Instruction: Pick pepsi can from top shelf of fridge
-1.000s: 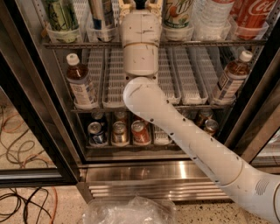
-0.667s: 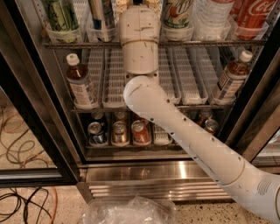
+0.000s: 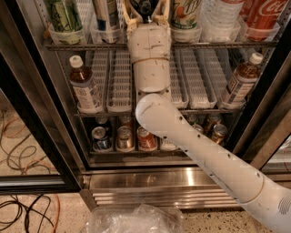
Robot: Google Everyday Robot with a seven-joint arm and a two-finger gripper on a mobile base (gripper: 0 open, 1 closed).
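The fridge [image 3: 159, 182] stands open in front of me. My gripper [image 3: 145, 10] is at the top edge of the view, reaching into the middle lane of the top shelf [image 3: 91, 46] on its white arm [image 3: 149, 59]. A dark shape sits right at the gripper, and I cannot tell whether it is the pepsi can. No pepsi can shows clearly anywhere on that shelf. A slim blue-and-silver can [image 3: 107, 18] stands just left of the gripper. A white-and-green 7UP can [image 3: 186, 13] stands just right of it.
The top shelf also holds a green can [image 3: 63, 16], a water bottle [image 3: 218, 18] and a red Coca-Cola can [image 3: 268, 13]. Tea bottles [image 3: 85, 88] [image 3: 241, 79] stand on the middle rack, several cans [image 3: 125, 138] on the bottom one. A plastic bag [image 3: 136, 220] and cables [image 3: 22, 136] lie on the floor.
The arm's wrist and elbow have shifted slightly down in the view, so more of the gripper shows at the top shelf. The bottles and cans have not moved.
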